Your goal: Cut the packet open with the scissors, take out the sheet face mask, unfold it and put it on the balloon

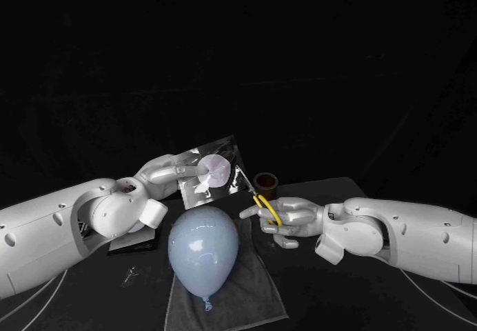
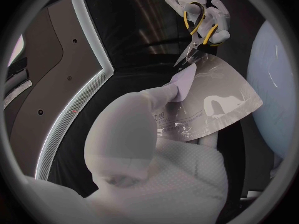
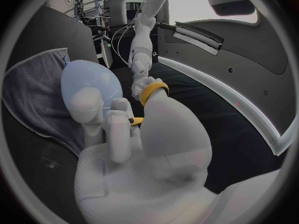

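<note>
Left robot hand (image 1: 164,172) pinches the packet (image 1: 214,172) by one edge, holding it raised above the table (image 1: 328,296) behind the balloon (image 1: 202,248). The packet looks like light, glossy, flexible foil, probably slippery and apt to buckle, so it is best gripped close to the cut line. Scissors (image 1: 263,205), blade tips at the packet's far edge, are clasped through their yellow loops by the right robot hand (image 1: 290,217).

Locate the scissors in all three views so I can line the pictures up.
Head view: scissors, yellow handles in the right hand, right of centre, beside the balloon's wide end.
Left wrist view: scissors in the right hand across from the camera, blade tips at the packet's corner.
Right wrist view: yellow handle loops on the hand's own fingers, mid-circle.
Shared landmark: the pale blue balloon.
</note>
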You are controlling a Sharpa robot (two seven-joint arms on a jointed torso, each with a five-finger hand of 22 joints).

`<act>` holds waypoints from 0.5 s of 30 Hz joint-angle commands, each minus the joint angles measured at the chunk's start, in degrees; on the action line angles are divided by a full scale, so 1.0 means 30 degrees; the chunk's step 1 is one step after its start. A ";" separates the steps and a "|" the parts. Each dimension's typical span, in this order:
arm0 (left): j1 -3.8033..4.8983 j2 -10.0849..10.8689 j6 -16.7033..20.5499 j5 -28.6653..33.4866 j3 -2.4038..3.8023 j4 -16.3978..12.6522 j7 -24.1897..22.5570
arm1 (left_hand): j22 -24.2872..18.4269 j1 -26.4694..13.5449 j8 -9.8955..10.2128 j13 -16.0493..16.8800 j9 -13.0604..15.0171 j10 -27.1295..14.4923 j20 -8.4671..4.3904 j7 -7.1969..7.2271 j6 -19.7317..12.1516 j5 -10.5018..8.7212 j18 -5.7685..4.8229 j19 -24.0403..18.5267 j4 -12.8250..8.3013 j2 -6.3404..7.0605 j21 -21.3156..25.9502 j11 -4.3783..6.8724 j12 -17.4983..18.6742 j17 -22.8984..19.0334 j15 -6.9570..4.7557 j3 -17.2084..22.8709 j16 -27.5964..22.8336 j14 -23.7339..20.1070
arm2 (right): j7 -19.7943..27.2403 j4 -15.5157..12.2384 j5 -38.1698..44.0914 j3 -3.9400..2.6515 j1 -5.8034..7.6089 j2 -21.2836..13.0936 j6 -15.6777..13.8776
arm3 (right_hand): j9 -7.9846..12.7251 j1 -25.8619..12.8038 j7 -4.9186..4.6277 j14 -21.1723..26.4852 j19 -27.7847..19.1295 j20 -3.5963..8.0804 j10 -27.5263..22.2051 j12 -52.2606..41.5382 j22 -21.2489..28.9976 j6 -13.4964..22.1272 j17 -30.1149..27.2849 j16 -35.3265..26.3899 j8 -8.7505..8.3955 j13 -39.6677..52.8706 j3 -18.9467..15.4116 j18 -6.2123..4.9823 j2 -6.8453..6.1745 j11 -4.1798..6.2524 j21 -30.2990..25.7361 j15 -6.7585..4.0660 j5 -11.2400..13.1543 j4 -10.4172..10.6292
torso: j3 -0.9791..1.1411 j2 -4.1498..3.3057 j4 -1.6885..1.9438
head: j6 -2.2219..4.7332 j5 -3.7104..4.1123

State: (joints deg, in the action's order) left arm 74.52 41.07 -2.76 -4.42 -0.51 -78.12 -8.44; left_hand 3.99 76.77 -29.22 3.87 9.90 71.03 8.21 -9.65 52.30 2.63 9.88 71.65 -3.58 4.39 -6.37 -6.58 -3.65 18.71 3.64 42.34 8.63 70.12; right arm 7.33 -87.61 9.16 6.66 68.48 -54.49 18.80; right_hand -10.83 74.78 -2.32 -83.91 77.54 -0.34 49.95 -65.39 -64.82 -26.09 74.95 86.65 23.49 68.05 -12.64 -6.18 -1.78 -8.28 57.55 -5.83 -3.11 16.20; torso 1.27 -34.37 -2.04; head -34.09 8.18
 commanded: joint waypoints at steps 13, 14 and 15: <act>0.0019 -0.0064 -0.0951 -0.0147 0.0001 0.0002 0.0072 | 0.0012 -0.0012 -0.0095 -0.0003 0.4173 0.0154 0.0028 -0.0157 -0.0010 0.0109 0.0205 0.0150 -0.0121 -0.0248 -0.0119 0.0039 -0.0013 0.0021 -0.0087 0.0036 -0.0114 0.0054 | 0.0395 0.0080 0.0405 -0.0237 0.0136 0.0339 0.0250 | -0.0013 0.0055 0.0481 -0.1171 -0.0145 0.0001 0.7388 -0.4085 0.0037 0.8392 0.2474 -0.0081 0.0097 0.2491 -0.0225 -0.0254 0.0323 0.3762 -0.0118 -0.0066 0.0104 -0.0033 | 0.0011 -0.0001 -0.0003 | 0.0026 0.0091; 0.0019 -0.0071 -0.0955 -0.0149 0.0000 0.0005 0.0075 | 0.0012 -0.0012 -0.0095 -0.0003 0.4173 0.0154 0.0028 -0.0157 -0.0010 0.0109 0.0205 0.0150 -0.0121 -0.0248 -0.0119 0.0039 -0.0013 0.0021 -0.0087 0.0036 -0.0114 0.0054 | 0.0404 0.0083 0.0429 -0.0251 0.0154 0.0377 0.0249 | -0.0007 0.0061 0.0480 -0.1171 -0.0145 0.0000 0.7385 -0.4085 0.0036 0.8386 0.2473 -0.0082 0.0089 0.2490 -0.0233 -0.0254 0.0332 0.3760 -0.0116 -0.0065 0.0105 -0.0035 | 0.0011 -0.0003 -0.0002 | 0.0029 0.0102; 0.0019 -0.0077 -0.0959 -0.0151 -0.0002 0.0008 0.0078 | 0.0012 -0.0028 -0.0077 -0.0003 0.4233 0.0154 0.0029 -0.0156 -0.0015 0.0108 0.0206 0.0157 -0.0119 -0.0262 -0.0125 0.0039 -0.0012 0.0045 -0.0087 0.0025 -0.0122 0.0059 | 0.0413 0.0085 0.0444 -0.0264 0.0167 0.0404 0.0248 | 0.0000 0.0071 0.0478 -0.1169 -0.0149 -0.0002 0.7389 -0.4091 0.0043 0.8375 0.2470 -0.0083 0.0080 0.2497 -0.0244 -0.0256 0.0346 0.3758 -0.0126 -0.0063 0.0104 -0.0037 | 0.0011 -0.0003 -0.0002 | 0.0029 0.0102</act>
State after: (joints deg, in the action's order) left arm 74.55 41.05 -3.91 -4.50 -0.49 -77.94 -8.11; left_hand 3.99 76.91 -29.37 3.86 9.92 71.03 8.21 -9.74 52.40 2.84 9.89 71.65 -3.58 4.23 -6.37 -6.58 -3.65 18.68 3.69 42.34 8.58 70.06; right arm 7.57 -87.22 9.84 6.05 68.79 -53.57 18.79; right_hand -10.83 74.70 -2.31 -83.91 77.54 -0.34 49.95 -65.39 -64.65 -25.72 74.91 86.64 23.49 68.05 -12.98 -6.12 -1.23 -8.28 57.51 -5.83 -3.11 16.18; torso 1.30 -34.37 -2.09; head -34.02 8.46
